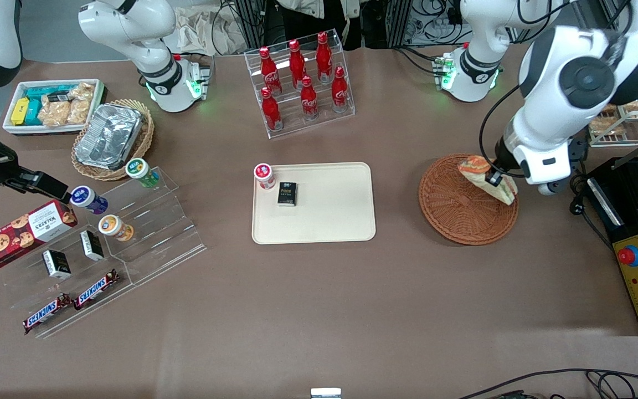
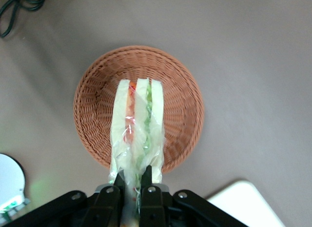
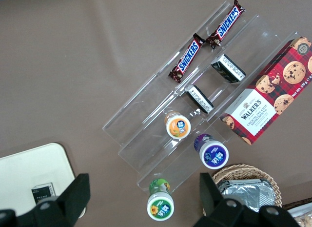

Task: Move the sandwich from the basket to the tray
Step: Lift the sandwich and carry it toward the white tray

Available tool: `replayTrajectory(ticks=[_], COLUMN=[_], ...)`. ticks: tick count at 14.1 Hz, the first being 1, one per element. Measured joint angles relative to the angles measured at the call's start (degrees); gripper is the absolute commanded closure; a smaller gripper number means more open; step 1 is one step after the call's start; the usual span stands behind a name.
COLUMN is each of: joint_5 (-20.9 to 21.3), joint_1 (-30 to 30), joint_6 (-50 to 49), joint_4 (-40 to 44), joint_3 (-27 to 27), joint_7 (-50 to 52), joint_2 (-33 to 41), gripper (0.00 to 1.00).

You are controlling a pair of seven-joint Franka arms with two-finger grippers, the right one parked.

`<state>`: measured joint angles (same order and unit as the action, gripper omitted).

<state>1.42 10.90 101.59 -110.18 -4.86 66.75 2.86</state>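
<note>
The sandwich (image 1: 484, 177) is a plastic-wrapped wedge of white bread with orange and green filling. My left gripper (image 1: 493, 178) is shut on it and holds it lifted above the reddish-brown wicker basket (image 1: 457, 205). In the left wrist view the sandwich (image 2: 138, 124) hangs from my gripper (image 2: 130, 180) over the middle of the basket (image 2: 95, 105), which has nothing else in it. The cream tray (image 1: 330, 221) lies at the table's middle, toward the parked arm from the basket; its corner shows in the left wrist view (image 2: 243, 202).
On the tray stand a red-capped cup (image 1: 264, 175) and a small black box (image 1: 287, 194). A rack of red bottles (image 1: 302, 83) stands farther from the front camera. A black control box (image 1: 637, 277) lies at the working arm's end. Clear snack shelves (image 1: 103, 244) lie toward the parked arm's end.
</note>
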Motion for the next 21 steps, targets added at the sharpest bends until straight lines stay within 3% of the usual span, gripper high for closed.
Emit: replayTrajectory(ticks=[5, 12, 21], joint_5=[-3.1, -5.7, -4.2], joint_1=[1.0, 4.7, 9.1], joint_6=[-1.4, 0.3, 11.4], joint_4=[2.6, 5.2, 5.0], joint_3=[-1.8, -4.7, -12.1], joint_7=[-14.1, -16.7, -19.2], joint_2=[-0.3, -2.4, -12.8], gripper=[1.0, 1.0, 1.0])
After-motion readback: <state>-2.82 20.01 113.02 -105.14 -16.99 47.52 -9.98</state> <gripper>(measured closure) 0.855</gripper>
